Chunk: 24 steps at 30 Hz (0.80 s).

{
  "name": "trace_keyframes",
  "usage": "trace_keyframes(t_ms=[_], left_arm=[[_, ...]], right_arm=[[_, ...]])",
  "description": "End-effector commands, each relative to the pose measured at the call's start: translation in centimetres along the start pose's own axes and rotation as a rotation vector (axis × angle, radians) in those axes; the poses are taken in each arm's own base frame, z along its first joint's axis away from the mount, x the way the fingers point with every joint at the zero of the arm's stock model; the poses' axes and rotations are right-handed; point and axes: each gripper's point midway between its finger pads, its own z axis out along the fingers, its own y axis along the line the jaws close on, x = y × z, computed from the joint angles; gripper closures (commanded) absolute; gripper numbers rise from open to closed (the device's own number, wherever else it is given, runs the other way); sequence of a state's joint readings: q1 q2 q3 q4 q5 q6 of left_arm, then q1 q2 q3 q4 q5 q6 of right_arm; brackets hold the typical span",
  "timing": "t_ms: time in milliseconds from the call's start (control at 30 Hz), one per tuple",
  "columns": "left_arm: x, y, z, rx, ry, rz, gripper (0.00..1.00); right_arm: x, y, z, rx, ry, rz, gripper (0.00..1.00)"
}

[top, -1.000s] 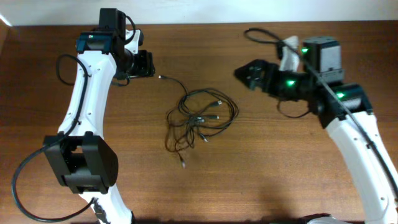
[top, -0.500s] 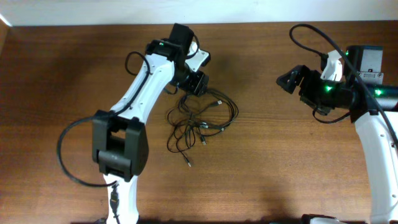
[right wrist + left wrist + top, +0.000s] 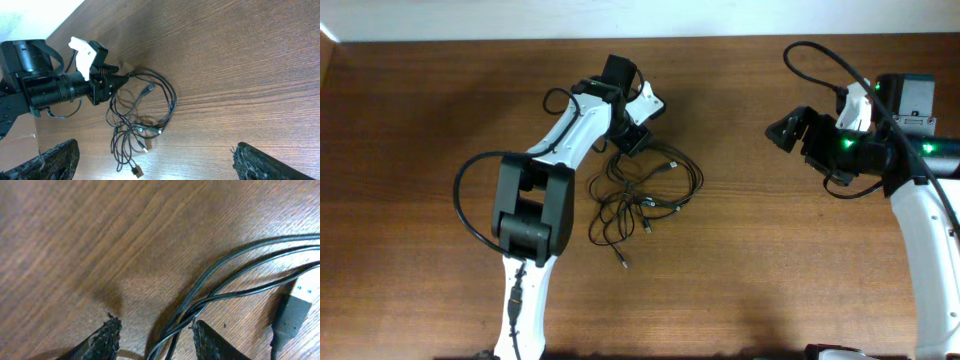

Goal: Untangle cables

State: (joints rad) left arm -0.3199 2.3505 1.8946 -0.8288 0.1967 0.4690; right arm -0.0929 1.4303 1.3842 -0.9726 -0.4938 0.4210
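**Item:** cables (image 3: 645, 192), one loose bunch on the table (image 3: 770, 290), still knotted.

**Change:** Over the last second my left gripper (image 3: 634, 139) swung in from well off the bunch's upper left to its top edge. My right gripper (image 3: 781, 130) backed away to the bunch's right and has held there since. I judge a first grasp is being set up; nothing is separated yet.

**Left gripper:** released, fingertips (image 3: 109, 339) straddling a few strands. Only the left wrist view shows this, plus a plug (image 3: 294, 311) right of those strands.

**Right gripper:** released, empty, well apart from the bunch. Its wrist view alone shows the left gripper side-on at the bunch's edge.
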Motion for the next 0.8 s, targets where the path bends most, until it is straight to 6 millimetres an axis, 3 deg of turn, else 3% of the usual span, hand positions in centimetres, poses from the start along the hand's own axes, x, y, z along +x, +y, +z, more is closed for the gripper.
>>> trace_keyframes(t_ms=[0, 233, 367, 400, 500, 533, 600, 633, 667, 700, 767], left_arm=[[0.0, -0.1, 0.3, 0.0, 0.002, 0.022, 0.53], [2.1, -0.6, 3.7, 0.039, 0.077, 0.009, 0.59], [2.9, -1.0, 4.0, 0.054, 0.106, 0.002, 0.83], [3.2, -1.1, 4.0, 0.06, 0.118, -0.001, 0.97], [2.2, -0.8, 2.8, 0.041, 0.1, -0.131, 1.0], [-1.9, 0.1, -4.3, 0.005, 0.019, -0.177, 1.0], [-5.4, -0.1, -11.3, -0.03, -0.085, -0.181, 1.0], [-6.4, -0.6, -13.9, -0.028, -0.127, -0.187, 1.0], [-8.2, -2.3, -18.9, 0.014, -0.219, -0.196, 1.0], [-9.2, -3.8, -22.6, 0.056, -0.292, -0.199, 1.0], [-10.0, -5.7, -27.2, 0.105, -0.381, -0.183, 1.0]], right_arm=[[-0.4, -0.2, -0.1, 0.009, -0.011, -0.004, 0.01], [-0.4, -0.2, -0.1, 0.009, -0.011, -0.004, 0.01], [-0.4, -0.2, -0.1, 0.009, -0.011, -0.004, 0.01], [-0.4, -0.2, -0.1, 0.009, -0.01, -0.004, 0.01], [-0.3, 0.0, -0.1, 0.001, -0.006, -0.004, 0.01], [-0.1, 0.6, 0.0, -0.016, -0.001, -0.019, 0.01], [-0.1, 1.5, 0.2, -0.041, -0.004, -0.041, 0.0], [-0.2, 1.9, 0.3, -0.05, -0.011, -0.046, 0.02], [-0.6, 3.4, 0.6, -0.096, -0.03, -0.063, 0.03], [-0.8, 4.6, 0.6, -0.14, -0.04, -0.091, 0.03], [-1.1, 8.0, 0.5, -0.265, -0.061, -0.176, 0.02]])
